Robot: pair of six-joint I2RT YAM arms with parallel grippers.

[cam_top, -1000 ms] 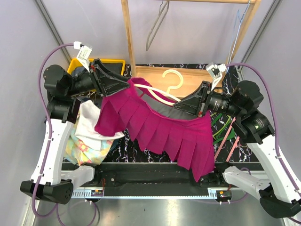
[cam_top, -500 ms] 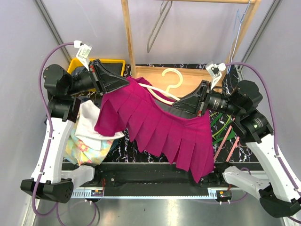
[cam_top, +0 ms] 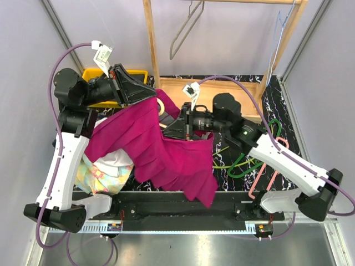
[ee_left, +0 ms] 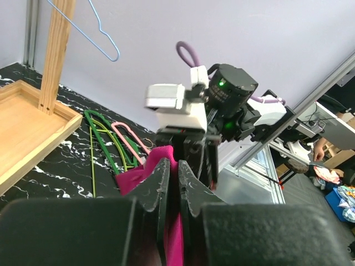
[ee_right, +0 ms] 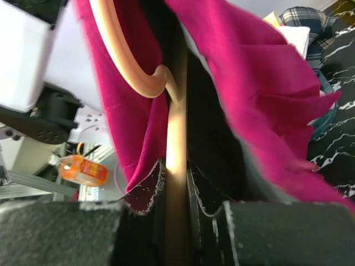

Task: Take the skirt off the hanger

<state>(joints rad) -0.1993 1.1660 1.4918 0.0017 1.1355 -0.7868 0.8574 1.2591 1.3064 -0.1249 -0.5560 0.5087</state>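
Observation:
The magenta pleated skirt [cam_top: 166, 158] hangs bunched between both arms, its hem drooping over the table's front edge. My left gripper [cam_top: 151, 94] is shut on the skirt's top edge; in the left wrist view its jaws [ee_left: 173, 165] pinch the magenta fabric [ee_left: 136, 180]. My right gripper [cam_top: 170, 128] is shut on the cream hanger [cam_top: 161, 106], which is mostly hidden under cloth. In the right wrist view the gripper [ee_right: 176, 166] clamps the hanger's straight bar [ee_right: 175, 122], with the skirt [ee_right: 260, 72] draped on both sides.
A wooden rack post [cam_top: 150, 39] stands behind, with a grey wire hanger [cam_top: 186, 30] and a blue one [cam_top: 277, 44] on its rail. There is a wooden tray [cam_top: 233, 88], a yellow bin [cam_top: 94, 73], a pile of clothes [cam_top: 105, 169] at left, and coloured hangers [cam_top: 260, 160] at right.
My left gripper has closed on the skirt's top edge. The right arm swung left across the table with the hanger, and the skirt bunched up toward the left.

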